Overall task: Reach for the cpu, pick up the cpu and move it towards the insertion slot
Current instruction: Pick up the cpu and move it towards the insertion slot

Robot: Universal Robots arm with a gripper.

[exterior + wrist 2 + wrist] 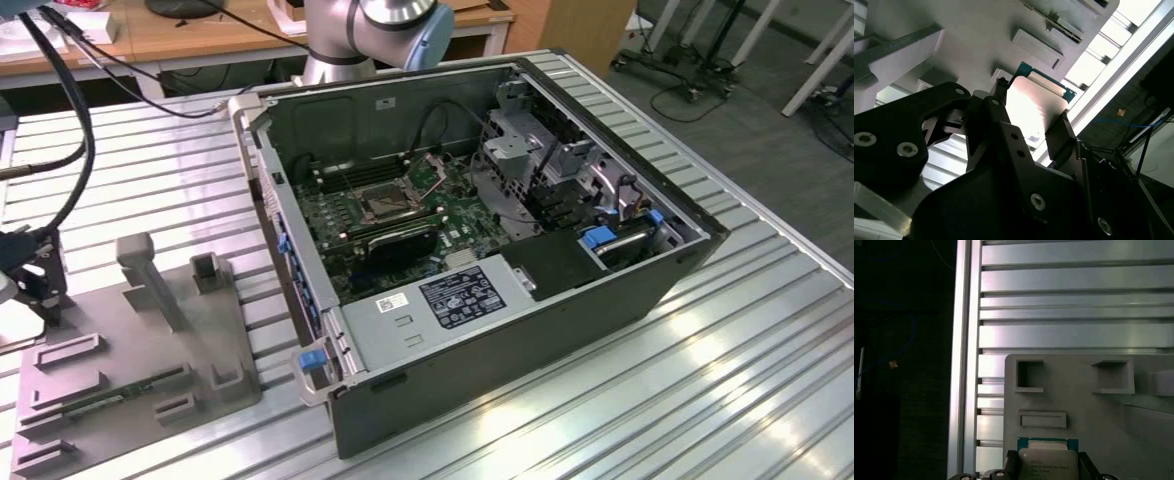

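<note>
The gripper (pixel 1030 105)'s jaws pinch the cpu (pixel 1048 462) by 2 opposite edges over the grey tray (pixel 1079 390); the insertion slot (pixel 380 205) lies well apart, inside the open case (pixel 534 330).

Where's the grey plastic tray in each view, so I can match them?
Exterior view: the grey plastic tray at the exterior view's lower left, beside the open black computer case.
First wrist view: the tray behind the square silver-topped cpu chip.
Second wrist view: the tray beyond that chip, gripped between the jaws.
Shared landmark: the ribbed metal table under the tray.
</note>
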